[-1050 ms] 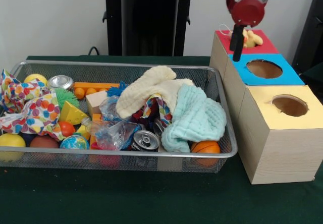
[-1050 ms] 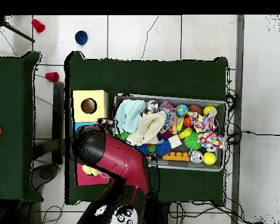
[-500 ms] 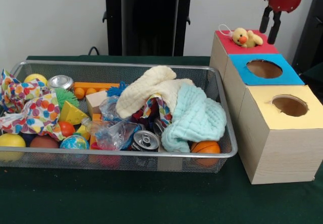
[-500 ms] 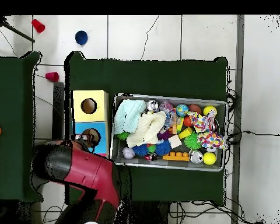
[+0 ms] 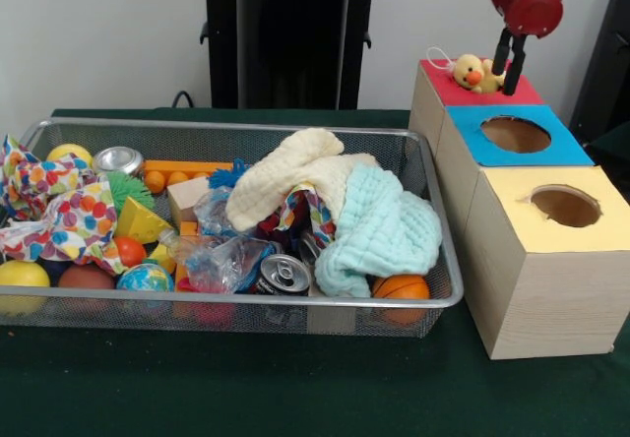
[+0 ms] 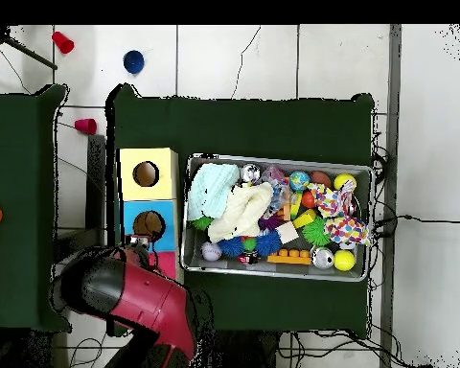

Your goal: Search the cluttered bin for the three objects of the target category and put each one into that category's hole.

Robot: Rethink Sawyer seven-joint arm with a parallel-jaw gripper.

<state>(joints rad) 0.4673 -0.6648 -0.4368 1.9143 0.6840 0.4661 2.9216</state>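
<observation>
Jaws slightly parted, empty, hovering beside yellow duck on red box.

Red box perhaps arm-hidden overhead

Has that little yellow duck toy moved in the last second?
No. The little yellow duck toy sits on the red-topped box as before.

Duck blocks red hole; others open
</observation>
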